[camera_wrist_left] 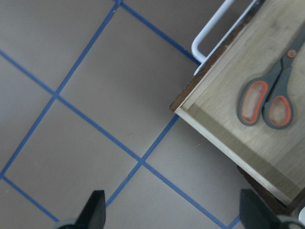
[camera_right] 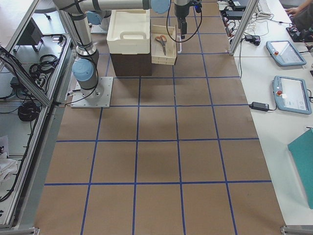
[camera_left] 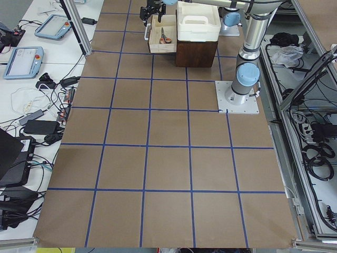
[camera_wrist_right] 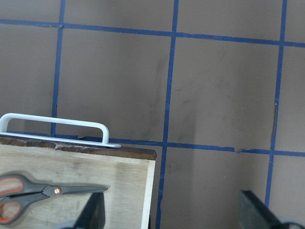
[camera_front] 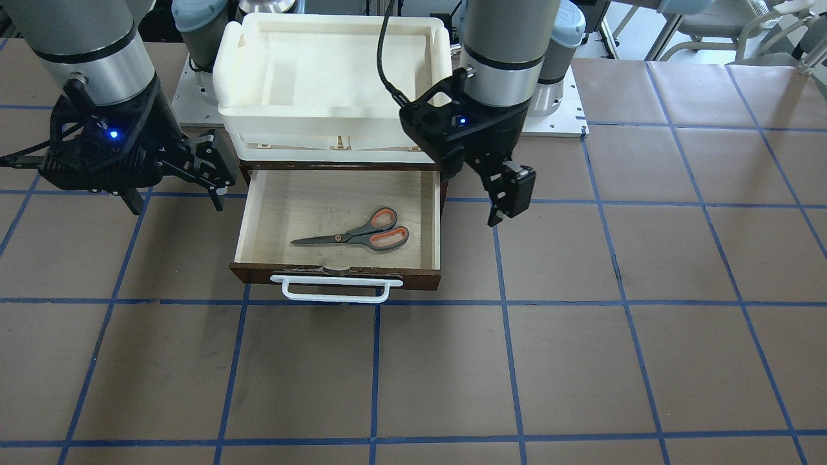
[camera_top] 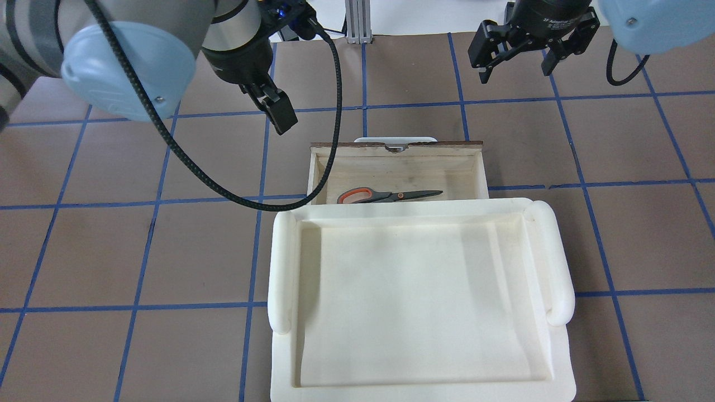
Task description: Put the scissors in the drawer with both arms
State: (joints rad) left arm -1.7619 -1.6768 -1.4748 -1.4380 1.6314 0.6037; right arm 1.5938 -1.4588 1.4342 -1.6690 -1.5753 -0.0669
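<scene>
The scissors (camera_front: 362,234), grey handles lined orange-red, lie flat on the pale floor of the open drawer (camera_front: 336,274), blades pointing toward my right side. They also show in the overhead view (camera_top: 385,196) and in both wrist views (camera_wrist_left: 267,98) (camera_wrist_right: 43,192). The drawer's white bar handle (camera_front: 336,289) faces away from me. My left gripper (camera_front: 507,194) (camera_top: 277,111) hovers open and empty beside the drawer's left side. My right gripper (camera_front: 177,194) (camera_top: 516,64) is open and empty, beyond the drawer's right front corner.
A cream-white plastic tray (camera_top: 419,312) sits on top of the dark brown cabinet (camera_left: 196,52) that the drawer slides out of. The table is brown paper with a blue tape grid. Tablets and cables lie along the far operator side (camera_left: 31,58).
</scene>
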